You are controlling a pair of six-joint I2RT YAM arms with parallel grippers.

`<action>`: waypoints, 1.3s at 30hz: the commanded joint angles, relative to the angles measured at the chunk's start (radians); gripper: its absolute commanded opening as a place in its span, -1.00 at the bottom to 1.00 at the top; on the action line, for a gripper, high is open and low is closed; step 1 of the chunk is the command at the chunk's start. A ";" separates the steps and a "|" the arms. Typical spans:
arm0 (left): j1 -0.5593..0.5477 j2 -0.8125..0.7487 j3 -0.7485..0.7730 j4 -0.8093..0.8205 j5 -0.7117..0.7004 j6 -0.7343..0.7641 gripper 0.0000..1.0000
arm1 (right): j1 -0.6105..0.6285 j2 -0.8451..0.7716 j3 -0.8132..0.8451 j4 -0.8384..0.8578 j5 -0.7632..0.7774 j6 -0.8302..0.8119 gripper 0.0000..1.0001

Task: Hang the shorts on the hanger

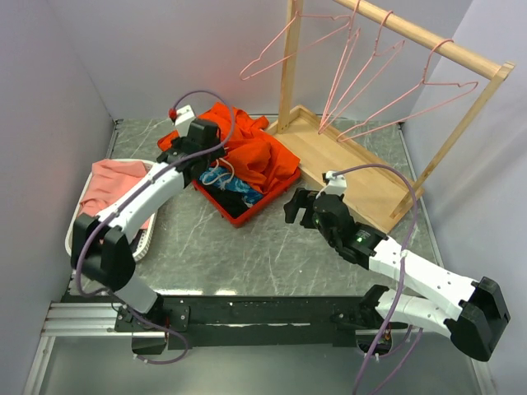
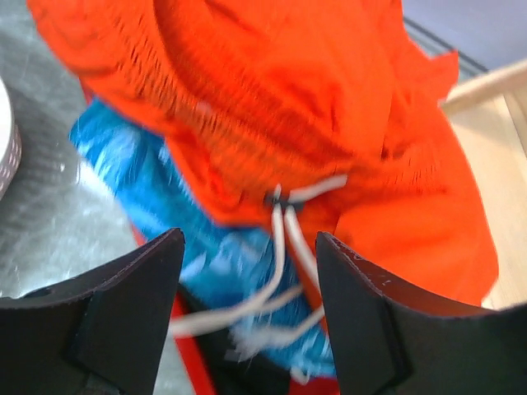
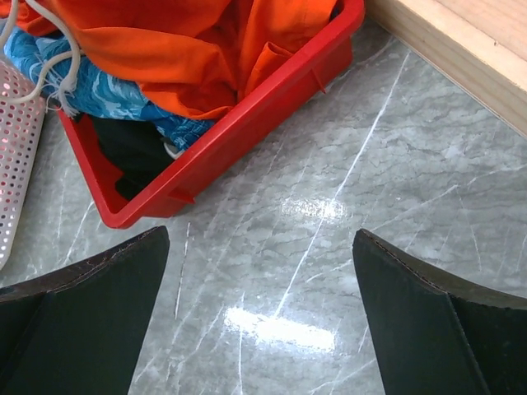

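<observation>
The orange-red shorts (image 1: 247,148) lie heaped in a red bin (image 1: 262,200), over a blue patterned garment (image 1: 224,182). In the left wrist view the shorts (image 2: 313,107) fill the top, with the white drawstring (image 2: 284,247) hanging between my fingers. My left gripper (image 1: 200,152) (image 2: 249,271) is open just above the shorts, holding nothing. My right gripper (image 1: 298,206) (image 3: 259,271) is open and empty over the table right of the bin (image 3: 247,123). Several pink wire hangers (image 1: 387,90) hang on the wooden rail at the back right.
A wooden rack (image 1: 362,177) with a flat base stands at the back right. A white perforated basket (image 1: 142,240) with a salmon-pink cloth (image 1: 115,185) sits at the left. Grey walls close in both sides.
</observation>
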 commanded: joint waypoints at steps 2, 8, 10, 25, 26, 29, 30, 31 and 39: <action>0.051 0.082 0.161 0.008 -0.044 0.049 0.41 | 0.000 0.019 0.065 0.011 -0.030 -0.011 1.00; 0.108 0.203 0.316 -0.137 -0.165 -0.027 0.40 | 0.001 0.036 0.078 0.007 -0.049 -0.021 1.00; 0.137 0.229 0.348 -0.191 -0.198 -0.062 0.39 | 0.001 0.041 0.082 0.002 -0.050 -0.024 1.00; 0.269 0.406 0.479 -0.136 -0.075 0.089 0.29 | 0.001 0.073 0.087 0.010 -0.081 -0.017 1.00; 0.271 0.401 0.474 -0.127 -0.063 0.097 0.27 | 0.001 0.076 0.088 0.013 -0.082 -0.015 1.00; 0.271 0.374 0.455 -0.093 -0.028 0.111 0.30 | 0.003 0.091 0.093 0.016 -0.086 -0.015 1.00; 0.271 0.361 0.445 -0.066 -0.018 0.112 0.36 | 0.003 0.094 0.093 0.017 -0.086 -0.014 1.00; 0.271 0.348 0.435 -0.053 -0.015 0.117 0.37 | 0.001 0.094 0.093 0.017 -0.086 -0.012 1.00; 0.271 0.386 0.496 -0.111 -0.046 0.134 0.37 | 0.001 0.096 0.092 0.025 -0.093 -0.008 1.00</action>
